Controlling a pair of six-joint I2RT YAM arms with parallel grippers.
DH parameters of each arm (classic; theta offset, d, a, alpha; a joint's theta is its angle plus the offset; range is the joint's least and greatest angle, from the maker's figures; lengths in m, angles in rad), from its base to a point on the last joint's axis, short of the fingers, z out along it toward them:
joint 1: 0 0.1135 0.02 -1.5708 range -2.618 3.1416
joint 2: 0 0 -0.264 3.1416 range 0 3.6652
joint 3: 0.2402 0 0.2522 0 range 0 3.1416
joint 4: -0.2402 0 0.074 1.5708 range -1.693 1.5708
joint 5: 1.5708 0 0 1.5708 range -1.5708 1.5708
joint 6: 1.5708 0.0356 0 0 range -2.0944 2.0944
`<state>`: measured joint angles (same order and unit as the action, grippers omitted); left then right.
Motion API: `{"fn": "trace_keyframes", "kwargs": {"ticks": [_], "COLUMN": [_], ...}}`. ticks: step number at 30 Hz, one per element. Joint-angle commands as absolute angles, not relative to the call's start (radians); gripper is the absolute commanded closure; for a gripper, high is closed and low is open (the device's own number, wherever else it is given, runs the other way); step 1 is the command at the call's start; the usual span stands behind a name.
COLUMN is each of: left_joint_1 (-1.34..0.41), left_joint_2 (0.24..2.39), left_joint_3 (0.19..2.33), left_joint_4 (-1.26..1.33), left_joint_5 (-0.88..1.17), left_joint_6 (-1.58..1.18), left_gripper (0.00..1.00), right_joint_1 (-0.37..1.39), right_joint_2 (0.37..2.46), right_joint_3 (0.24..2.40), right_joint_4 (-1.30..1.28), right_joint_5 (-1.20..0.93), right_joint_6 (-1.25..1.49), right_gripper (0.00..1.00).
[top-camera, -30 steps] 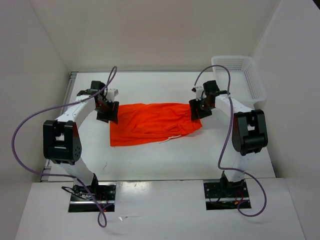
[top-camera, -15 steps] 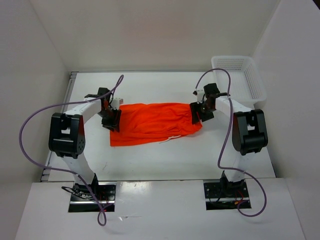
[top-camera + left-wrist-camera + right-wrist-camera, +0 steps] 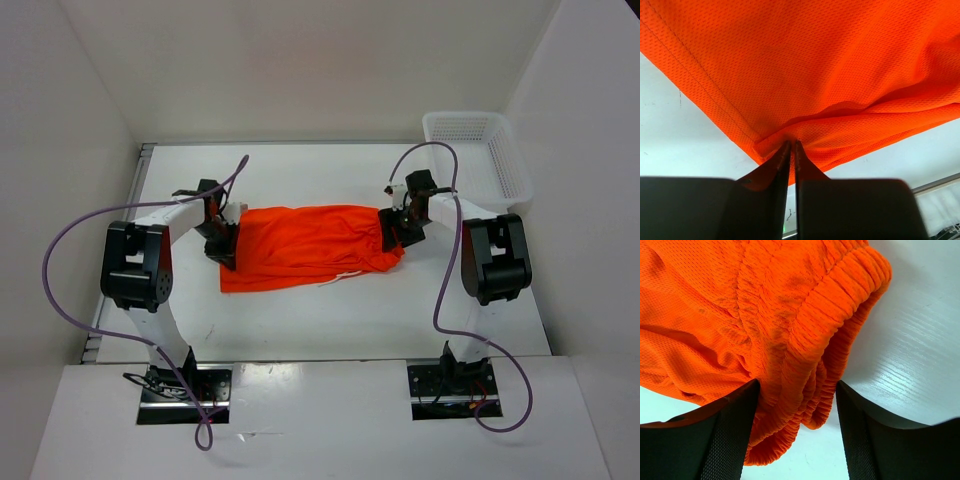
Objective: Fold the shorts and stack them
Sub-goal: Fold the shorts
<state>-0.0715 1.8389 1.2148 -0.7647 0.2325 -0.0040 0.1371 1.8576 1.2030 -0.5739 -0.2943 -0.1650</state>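
Observation:
The orange shorts [image 3: 310,245] lie flat across the middle of the table, with the waistband to the right and a thin white drawstring [image 3: 345,276] at the near edge. My left gripper [image 3: 224,250] is at their left hem. In the left wrist view its jaws [image 3: 791,145] are pinched together on a small fold of the orange mesh [image 3: 815,65]. My right gripper [image 3: 392,232] is at the waistband. In the right wrist view it [image 3: 797,390] stands open, and the gathered elastic band [image 3: 805,340] hangs between its two fingers.
A white plastic mesh basket [image 3: 500,160] stands at the back right corner, behind the right arm. White walls close the table in at the back and on both sides. Purple cables loop from both arms.
My left gripper came down onto the shorts' left hem and closed on the fabric. The right gripper edged slightly further onto the waistband and stayed open.

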Motion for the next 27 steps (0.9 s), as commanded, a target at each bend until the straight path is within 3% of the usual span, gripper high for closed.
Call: {"fn": "trace_keyframes", "kwargs": {"ticks": [1, 3, 6, 15, 17, 19, 21, 24, 27], "left_joint_1": [-0.072, -0.072, -0.072, -0.072, -0.072, -0.072, -0.072, -0.072, -0.072], "left_joint_2": [1.810, 1.778, 1.756, 1.831, 1.841, 1.841, 1.841, 1.841, 1.806], "left_joint_3": [1.218, 1.236, 1.249, 1.201, 1.201, 1.190, 1.190, 1.190, 1.199], "left_joint_4": [-0.788, -0.788, -0.764, -0.744, -0.744, -0.744, -0.744, -0.764, -0.787], "left_joint_5": [0.232, 0.232, 0.200, 0.160, 0.160, 0.160, 0.170, 0.193, 0.193], "left_joint_6": [0.000, 0.000, 0.000, 0.000, 0.000, 0.000, 0.000, 0.000, 0.000], "left_gripper": [0.83, 0.66, 0.53, 0.50, 0.50, 0.54, 0.70, 0.89, 0.97], "right_joint_1": [0.132, 0.132, 0.132, 0.132, 0.132, 0.132, 0.132, 0.132, 0.132], "right_joint_2": [1.888, 1.888, 1.888, 1.888, 1.888, 1.888, 1.888, 1.888, 1.888], "right_joint_3": [1.187, 1.187, 1.197, 1.197, 1.197, 1.197, 1.197, 1.197, 1.206], "right_joint_4": [-0.541, -0.541, -0.541, -0.541, -0.541, -0.541, -0.541, -0.532, -0.523], "right_joint_5": [-0.319, -0.319, -0.310, -0.310, -0.310, -0.310, -0.319, -0.310, -0.296], "right_joint_6": [-0.163, -0.163, -0.173, -0.173, -0.173, -0.173, -0.173, -0.163, -0.163], "right_gripper": [0.33, 0.33, 0.33, 0.34, 0.38, 0.47, 0.55, 0.76, 0.94]}}
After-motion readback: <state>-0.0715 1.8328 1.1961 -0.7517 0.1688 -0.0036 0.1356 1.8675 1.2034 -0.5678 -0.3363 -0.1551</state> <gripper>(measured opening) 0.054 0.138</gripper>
